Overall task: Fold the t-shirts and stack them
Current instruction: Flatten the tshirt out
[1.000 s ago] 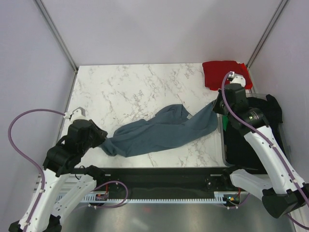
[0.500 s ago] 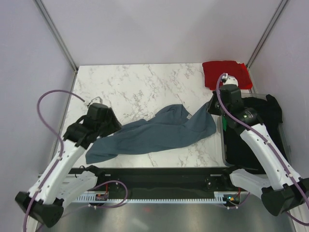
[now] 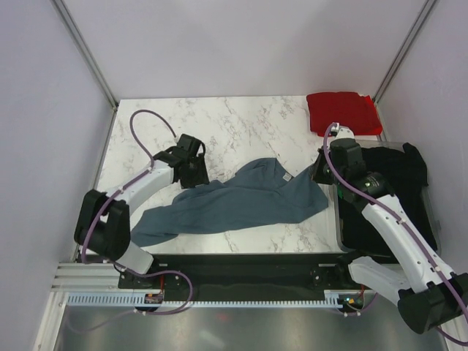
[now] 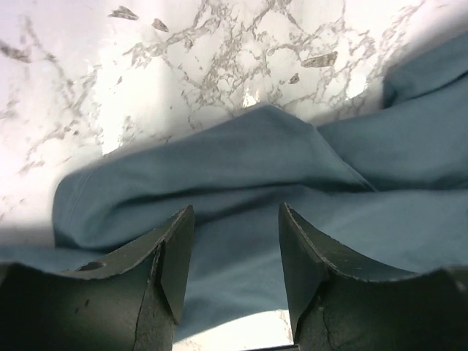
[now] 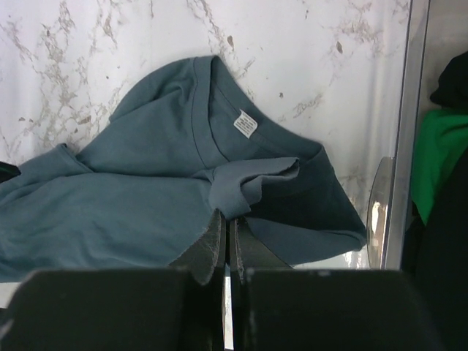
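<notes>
Over on the left, the left gripper [image 4: 235, 219] hangs with its jaws apart above the left part of the blue-grey t-shirt [image 3: 241, 201], gripping nothing. The shirt sprawls rumpled across the middle of the marble table [image 3: 219, 124], neck label showing. It looks like light, limp cotton that will sag and drag, so I'd pinch both layers at a hem corner or shoulder seam. To the right, the right gripper [image 5: 227, 227] is clamped tight on a bunched fold beside the collar. A red t-shirt [image 3: 344, 112] lies in the far right corner

Place: robot lab test cell
Landmark: marble-patterned table [image 3: 219, 124]
Around table: plain lilac walls [image 3: 241, 44], aluminium frame posts [image 3: 84, 51]
Near table edge: slotted cable duct [image 3: 241, 298]
</notes>
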Available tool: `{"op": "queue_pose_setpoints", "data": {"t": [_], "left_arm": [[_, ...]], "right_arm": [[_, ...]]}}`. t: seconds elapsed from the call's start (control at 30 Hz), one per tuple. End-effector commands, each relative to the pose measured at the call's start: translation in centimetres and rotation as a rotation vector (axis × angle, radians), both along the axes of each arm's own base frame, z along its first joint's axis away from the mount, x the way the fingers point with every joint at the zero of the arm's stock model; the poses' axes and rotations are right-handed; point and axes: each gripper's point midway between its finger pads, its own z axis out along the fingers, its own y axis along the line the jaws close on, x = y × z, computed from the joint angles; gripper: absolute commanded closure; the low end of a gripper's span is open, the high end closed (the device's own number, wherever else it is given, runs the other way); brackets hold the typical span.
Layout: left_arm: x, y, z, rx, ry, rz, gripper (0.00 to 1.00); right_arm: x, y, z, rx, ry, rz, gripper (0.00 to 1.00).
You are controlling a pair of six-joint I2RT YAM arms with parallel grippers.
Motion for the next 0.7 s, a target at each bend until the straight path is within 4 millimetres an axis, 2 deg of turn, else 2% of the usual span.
{"op": "queue_pose_setpoints", "data": {"t": [0.0, 0.07, 0.1, 0.23, 0.37, 0.5, 0.67], "left_arm": [[2.4, -1.4, -0.3, -0.019, -0.045, -0.074, 0.44], [2.6, -2.0, -1.2, -0.039, -0.031, -0.094, 0.44], [2.6, -2.1, -2.3, -0.030, -0.004, -0.098, 0.43], [2.7, -3.0, -4.1, -0.047, 0.031, -0.146, 0.41], [3.9, -2.8, -3.7, -0.016, -0.022, -0.163, 0.36], [5.4, -2.0, -2.6, 0.047, -0.090, -0.188, 0.25], [5.6, -1.6, -3.3, 0.088, -0.090, -0.222, 0.22]], "right_arm": [[-0.3, 0.0, -0.3, 0.012, -0.016, 0.012, 1.00], [-0.4, 0.1, -0.4, 0.014, -0.014, 0.018, 1.00], [-0.4, 0.3, -0.6, 0.013, -0.011, 0.023, 1.00], [-0.1, 0.3, -0.7, 0.003, -0.009, 0.028, 1.00], [0.2, 0.4, -0.6, -0.001, -0.010, 0.035, 1.00], [0.2, 0.4, -1.1, -0.009, -0.004, 0.039, 1.00], [0.4, 0.5, -2.0, -0.015, 0.012, 0.043, 1.00]]}}
